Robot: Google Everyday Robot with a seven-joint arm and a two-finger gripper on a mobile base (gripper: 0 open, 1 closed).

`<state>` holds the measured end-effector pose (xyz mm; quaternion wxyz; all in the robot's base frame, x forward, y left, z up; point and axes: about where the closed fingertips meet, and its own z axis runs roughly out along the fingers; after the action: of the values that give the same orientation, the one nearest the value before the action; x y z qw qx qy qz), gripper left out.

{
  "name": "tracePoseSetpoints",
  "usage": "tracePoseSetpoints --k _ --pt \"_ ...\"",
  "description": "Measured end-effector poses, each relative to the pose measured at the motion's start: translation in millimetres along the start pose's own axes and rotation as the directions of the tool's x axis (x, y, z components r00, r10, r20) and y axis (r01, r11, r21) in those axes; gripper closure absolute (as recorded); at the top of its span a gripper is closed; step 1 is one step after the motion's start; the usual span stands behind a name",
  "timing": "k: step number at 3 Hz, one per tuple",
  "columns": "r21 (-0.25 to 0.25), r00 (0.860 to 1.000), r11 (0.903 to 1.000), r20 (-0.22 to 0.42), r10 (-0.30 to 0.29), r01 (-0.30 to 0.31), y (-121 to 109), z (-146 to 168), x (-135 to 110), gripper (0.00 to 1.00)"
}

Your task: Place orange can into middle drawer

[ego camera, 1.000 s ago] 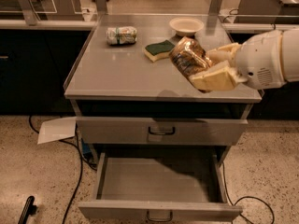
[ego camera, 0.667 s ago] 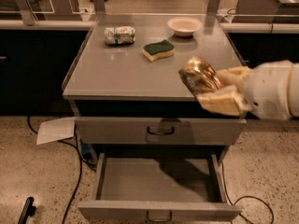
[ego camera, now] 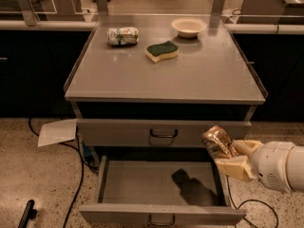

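- Grey metal cabinet top (ego camera: 204,80) behind.
- Pale gripper (ego camera: 227,152) clamping shiny orange-gold can (ego camera: 217,140) has dropped to open grey middle drawer (ego camera: 142,179), 3 o'clock wall.
- Nearly placeable.

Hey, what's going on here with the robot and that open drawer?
The robot's gripper, at the right front of the cabinet, has its jaws shut on the orange can. It holds the can over the right side of the open middle drawer, not yet inside. A sponge, a bowl and a whitish can lie on the tabletop.
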<state>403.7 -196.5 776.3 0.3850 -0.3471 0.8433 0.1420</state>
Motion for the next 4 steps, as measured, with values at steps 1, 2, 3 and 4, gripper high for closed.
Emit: tracePoseSetpoints --k 1,2,3,4 --pt "0.000 1.000 1.0000 0.000 0.000 0.000 0 0 0 1.00" --pt "-0.047 1.000 0.9986 0.002 0.026 -0.026 10 24 10 1.00" --pt "-0.099 0.997 0.9926 -0.037 0.067 -0.071 14 71 34 1.00" --pt "-0.142 0.989 0.9836 -0.117 0.095 -0.111 20 120 61 1.00"
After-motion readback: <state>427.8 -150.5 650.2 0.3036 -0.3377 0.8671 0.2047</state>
